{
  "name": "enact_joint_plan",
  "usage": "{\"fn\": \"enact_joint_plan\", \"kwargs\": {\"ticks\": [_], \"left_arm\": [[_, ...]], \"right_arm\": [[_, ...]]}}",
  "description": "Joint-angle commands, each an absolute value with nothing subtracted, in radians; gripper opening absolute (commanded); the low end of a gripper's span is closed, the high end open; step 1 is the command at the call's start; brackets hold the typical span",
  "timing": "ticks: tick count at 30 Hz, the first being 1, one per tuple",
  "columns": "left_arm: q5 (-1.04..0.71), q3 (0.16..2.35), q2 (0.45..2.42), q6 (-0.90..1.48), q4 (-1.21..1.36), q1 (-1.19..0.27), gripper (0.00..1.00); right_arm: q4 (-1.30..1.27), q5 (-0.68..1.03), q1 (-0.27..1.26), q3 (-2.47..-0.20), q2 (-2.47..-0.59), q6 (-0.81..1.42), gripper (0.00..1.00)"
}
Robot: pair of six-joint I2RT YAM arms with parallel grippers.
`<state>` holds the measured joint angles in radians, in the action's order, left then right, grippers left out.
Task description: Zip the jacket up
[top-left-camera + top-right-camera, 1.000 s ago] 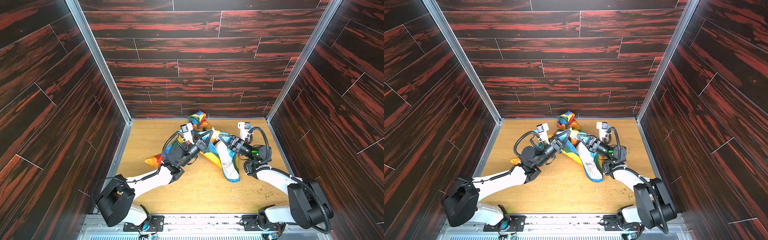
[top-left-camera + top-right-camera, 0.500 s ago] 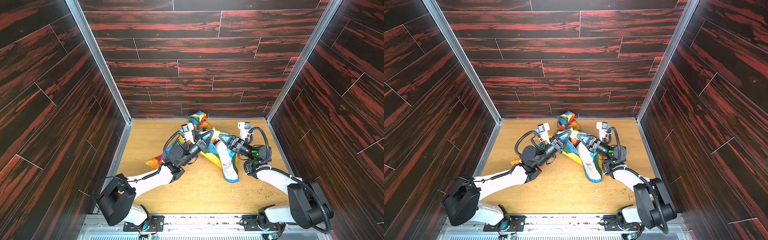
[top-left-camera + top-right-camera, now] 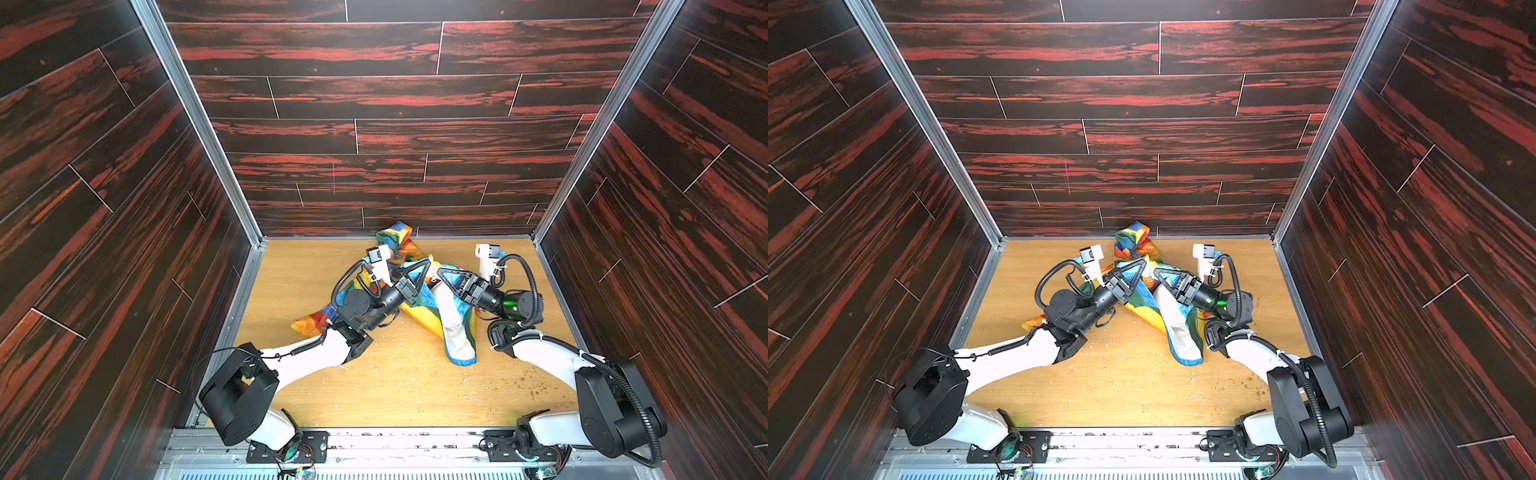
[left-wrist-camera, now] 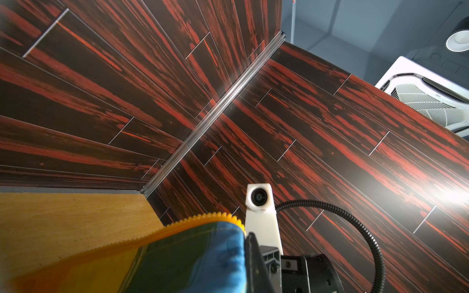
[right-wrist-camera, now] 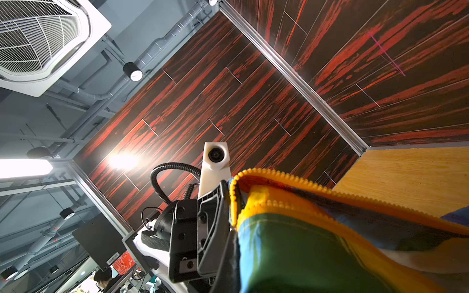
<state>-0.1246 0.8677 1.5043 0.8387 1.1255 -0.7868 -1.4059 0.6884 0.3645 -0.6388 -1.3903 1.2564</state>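
The jacket [image 3: 417,311] lies in a crumpled heap near the back of the counter [image 3: 374,386]. One end reaches the back wall. A long part with the white inside showing stretches toward the front.

Both hands meet over the heap, tip almost to tip. The left hand [image 3: 428,264] is squeezed shut on an edge of the jacket. The right hand [image 3: 440,272] is squeezed shut on another edge just beside it. Each one holds its bit of cloth up off the counter.

I think they hold it this way to bring the two sides of the zipper [image 4: 203,217] close, so they can be lined up. In the left wrist view the yellow teeth run along the top of the pinched cloth. In the right wrist view the teeth curl over the held edge too.

The teeth are not joined here, so the jacket looks open. I cannot see the zipper pull. The cloth is thin and shiny, so it could slip out of a pinch.
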Motion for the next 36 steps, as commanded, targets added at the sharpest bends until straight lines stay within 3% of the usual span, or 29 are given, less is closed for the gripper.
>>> {"fn": "enact_joint_plan", "kwargs": {"ticks": [1,36], "left_arm": [[-0.141,0.895,1.5,0.846,1.184,-0.792,0.0],[-0.133,0.856,1.498,0.866,1.197,-0.792,0.0]], "right_arm": [[-1.458,0.687,0.372,-0.672,-1.379,1.253,0.0],[-1.439,0.687,0.373,-0.673,-1.342,1.246,0.0]]}}
